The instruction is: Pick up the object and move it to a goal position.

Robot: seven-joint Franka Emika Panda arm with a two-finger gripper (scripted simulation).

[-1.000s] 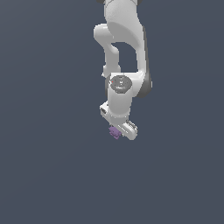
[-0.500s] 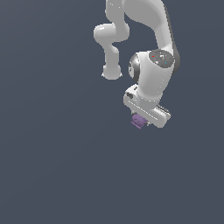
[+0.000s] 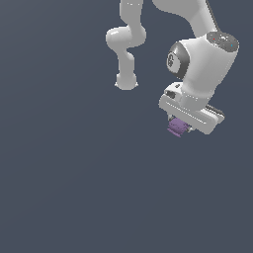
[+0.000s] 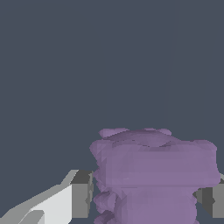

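Observation:
The object, a small purple lumpy block [image 3: 177,127], sits under the white hand of my arm at the exterior view's right, mostly hidden by the hand. My gripper [image 3: 180,126] is shut on it. In the wrist view the purple block [image 4: 153,175] fills the space between my two grey fingertips [image 4: 81,200], which press on its two sides, and my gripper [image 4: 146,199] holds it well above the grey floor.
The white arm [image 3: 197,64] rises from its base [image 3: 126,81] at the back and bends over to the exterior view's right. A plain dark grey floor [image 3: 74,188] lies all around.
My arm has swung toward the exterior view's right, carrying the purple block in the shut gripper. The hand now looks larger in that view.

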